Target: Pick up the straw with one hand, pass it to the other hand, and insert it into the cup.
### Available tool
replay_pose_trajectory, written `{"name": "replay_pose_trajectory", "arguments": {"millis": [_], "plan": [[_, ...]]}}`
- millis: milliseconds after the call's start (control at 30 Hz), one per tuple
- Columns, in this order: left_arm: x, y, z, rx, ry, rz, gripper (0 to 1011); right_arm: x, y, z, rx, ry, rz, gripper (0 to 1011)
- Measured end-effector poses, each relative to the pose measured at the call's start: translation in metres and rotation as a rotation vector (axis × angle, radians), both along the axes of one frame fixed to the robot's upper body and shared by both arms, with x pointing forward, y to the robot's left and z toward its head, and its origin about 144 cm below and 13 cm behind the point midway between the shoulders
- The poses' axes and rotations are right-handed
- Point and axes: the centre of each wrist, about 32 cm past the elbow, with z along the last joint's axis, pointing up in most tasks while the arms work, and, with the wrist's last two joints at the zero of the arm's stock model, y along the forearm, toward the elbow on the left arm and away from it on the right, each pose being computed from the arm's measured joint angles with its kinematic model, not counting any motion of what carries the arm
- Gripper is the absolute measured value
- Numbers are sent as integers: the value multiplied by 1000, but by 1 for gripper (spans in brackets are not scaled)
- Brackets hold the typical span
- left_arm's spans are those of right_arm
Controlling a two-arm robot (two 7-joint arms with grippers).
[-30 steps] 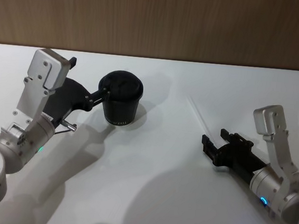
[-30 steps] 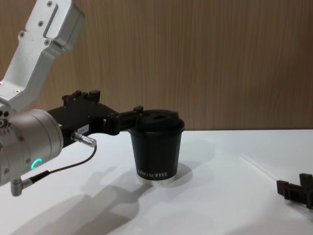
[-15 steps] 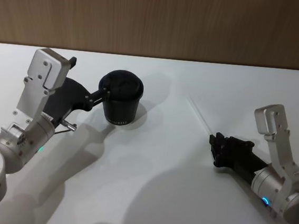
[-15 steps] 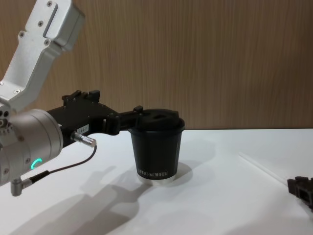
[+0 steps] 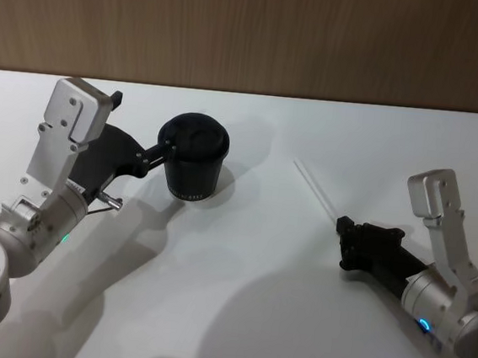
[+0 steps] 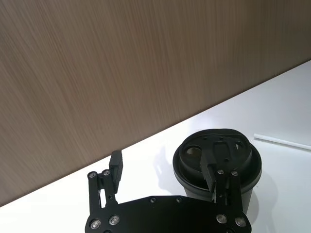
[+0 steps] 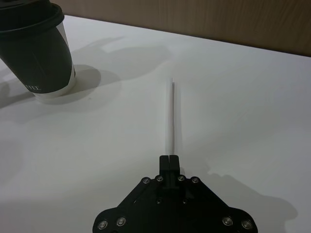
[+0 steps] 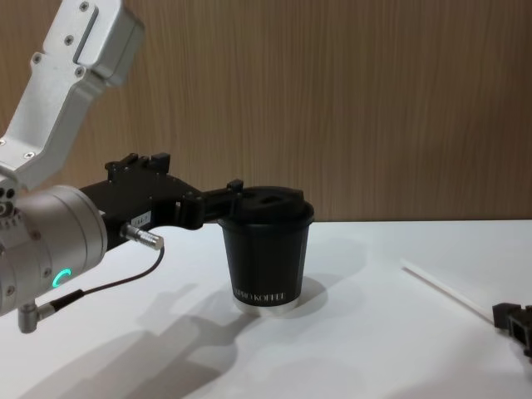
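Observation:
The thin white straw lies on the white table, right of the cup. Its near end sits between the closed fingers of my right gripper. The right wrist view has the straw running straight out from the right gripper. The black lidded cup stands upright at centre left. My left gripper is open beside it, one fingertip at the lid's rim. In the left wrist view that finger overlaps the cup, and the left gripper holds nothing.
A wooden wall runs along the table's far edge. A thin black cable hangs under my left wrist. Bare white tabletop stretches between the two arms and in front of the cup.
My right gripper went from open to shut on the straw's near end and drew back slightly to the right. The straw's far end shifted a little. The left arm and cup stayed still.

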Motion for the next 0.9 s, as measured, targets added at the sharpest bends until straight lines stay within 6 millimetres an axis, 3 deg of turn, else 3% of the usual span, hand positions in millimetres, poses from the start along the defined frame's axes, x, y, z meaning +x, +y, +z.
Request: {"name": "replay_pose_trajectory", "arguments": {"millis": [300,900], "plan": [[0,0,0,0,0,0,1003,1,0,4,15,-30,-1,0],[0,0,0,0,0,0,1003,9,3,33,121,-258,38,0]]}}
